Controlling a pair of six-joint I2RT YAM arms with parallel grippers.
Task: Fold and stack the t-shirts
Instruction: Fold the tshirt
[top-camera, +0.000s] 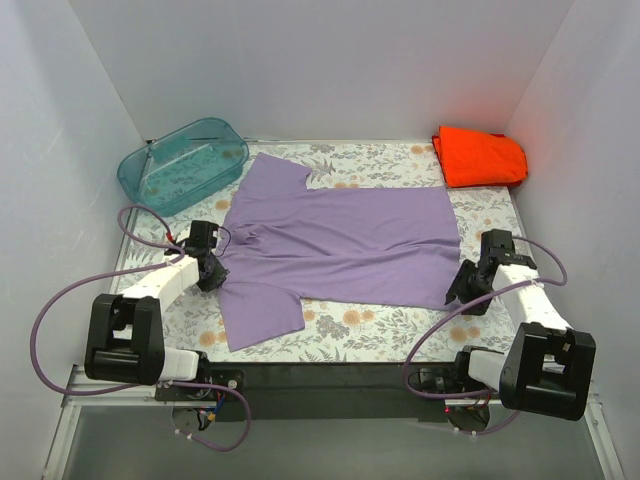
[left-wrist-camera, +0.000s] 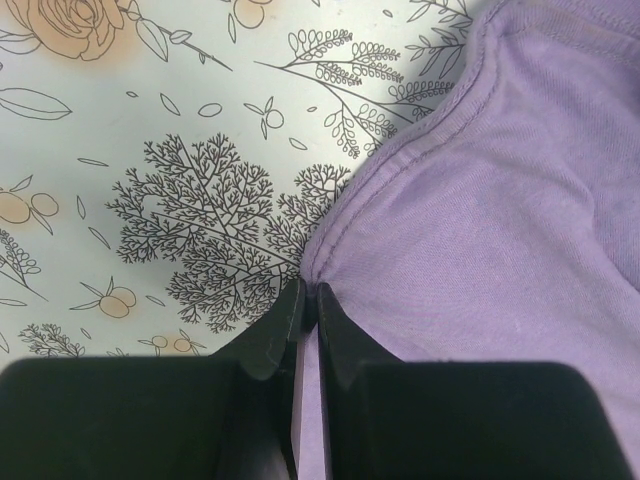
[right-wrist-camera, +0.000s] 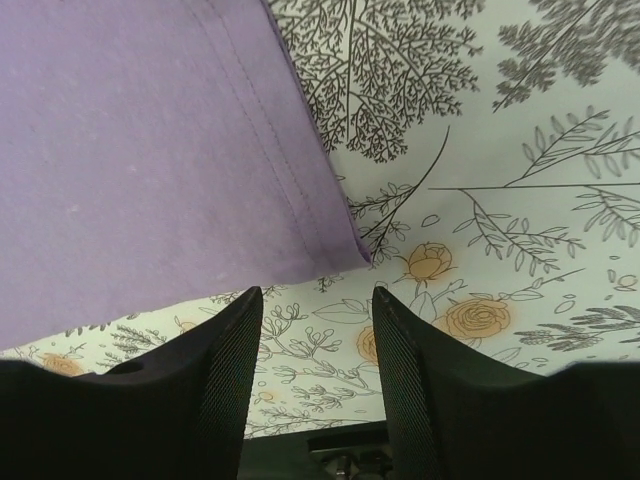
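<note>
The lavender-purple t-shirt lies spread flat on the floral table, neck to the left, hem to the right. My left gripper is shut on the shirt's edge where the near sleeve meets the body; the left wrist view shows purple cloth pinched between the closed fingers. My right gripper is open and empty, just off the near hem corner of the shirt, fingers apart over bare table. The orange-red t-shirt lies folded at the back right corner.
A translucent teal plastic tub stands at the back left. White walls close in the table on three sides. The floral table cover shows along the near edge, with the black table edge below it.
</note>
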